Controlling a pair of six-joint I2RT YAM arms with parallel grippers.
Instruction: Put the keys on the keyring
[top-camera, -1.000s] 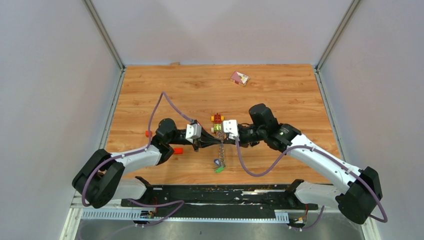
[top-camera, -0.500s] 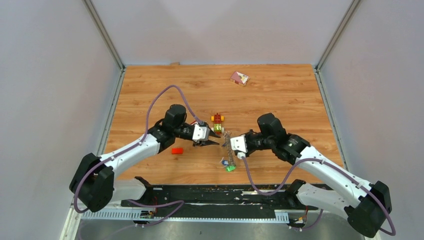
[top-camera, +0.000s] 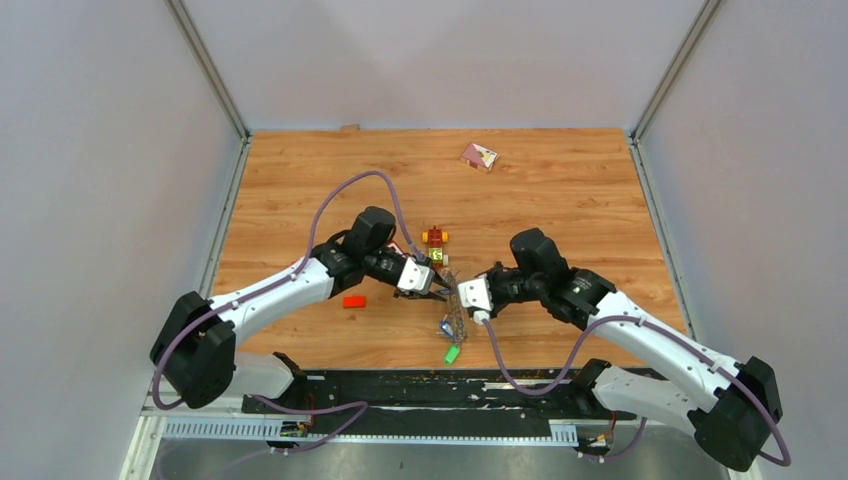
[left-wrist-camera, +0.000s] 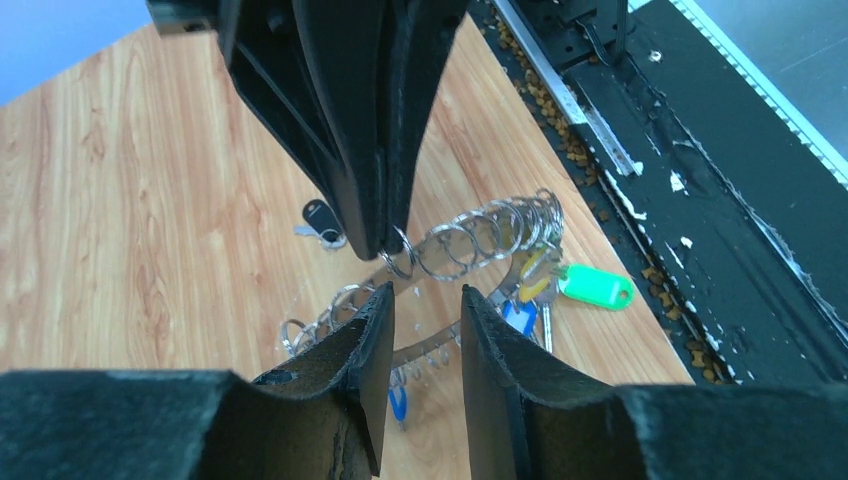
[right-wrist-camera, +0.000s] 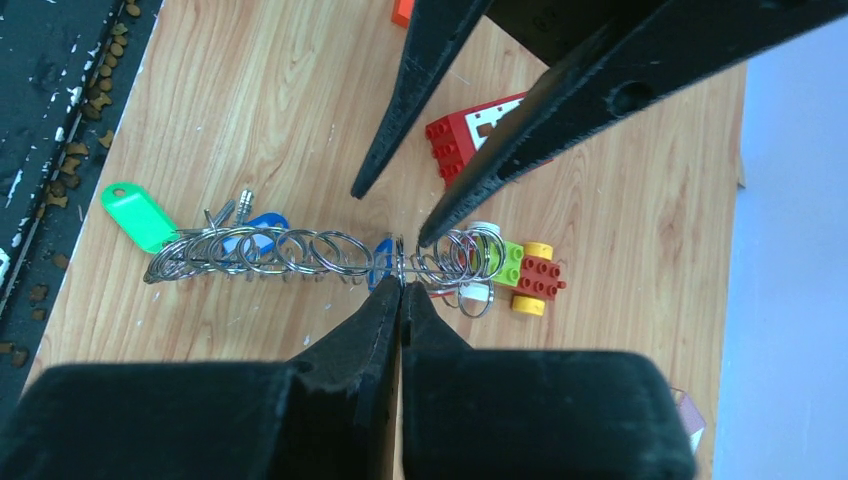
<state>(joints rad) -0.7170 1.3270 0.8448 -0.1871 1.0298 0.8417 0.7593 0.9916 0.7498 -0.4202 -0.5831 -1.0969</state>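
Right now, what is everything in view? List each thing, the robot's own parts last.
table: one, wood-grain, under everything
keyring: one, silver, centre, between the arms
green-headed key: one, green, at the keyring's near end
blue-headed keys: at least two, blue, along the keyring
black-headed key: one, black, on the table beside the keyring
toy car: one, red, yellow and green, at the keyring's far end
red bricks: two, red, one by the left arm, another near the toy car
small packet: one, red and white, far side
left pincer: open, at the keyring
right pincer: shut on the keyring
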